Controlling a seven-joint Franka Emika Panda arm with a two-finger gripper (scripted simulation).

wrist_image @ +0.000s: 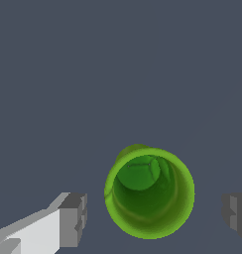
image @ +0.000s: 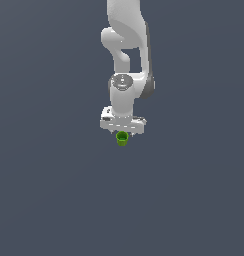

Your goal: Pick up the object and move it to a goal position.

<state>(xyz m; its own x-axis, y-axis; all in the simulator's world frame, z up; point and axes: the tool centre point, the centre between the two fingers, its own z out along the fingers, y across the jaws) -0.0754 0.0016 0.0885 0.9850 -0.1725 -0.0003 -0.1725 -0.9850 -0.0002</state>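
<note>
In the exterior view, the white arm (image: 125, 55) comes down from the top of the frame over a plain dark grey-blue ground (image: 44, 200). Its wrist points straight down, and the broad white hand of the gripper (image: 122, 131) sits at the arm's lower end. The green cup (image: 122, 138) is directly under that hand, upright, with its hollow top facing up toward the gripper. The cup is far narrower than the hand above it. The fingers themselves are too small here to make out, so from this view alone I cannot tell how the jaws stand or whether anything touches the cup.

In the wrist view, the camera looks down into the green cup (wrist_image: 149, 192), whose bright rim forms a ring around a darker green inside. One grey finger pad (wrist_image: 73, 220) on a white finger stands to one side of the cup, and the other pad (wrist_image: 235, 214) stands to the opposite side, partly cut by the frame edge. The gripper (wrist_image: 154, 217) is spread wide: the cup lies between the two pads, with a clear strip of the grey-blue ground showing between the cup and each pad. Neither pad touches the cup, so the claw is released and grasps nothing.
</note>
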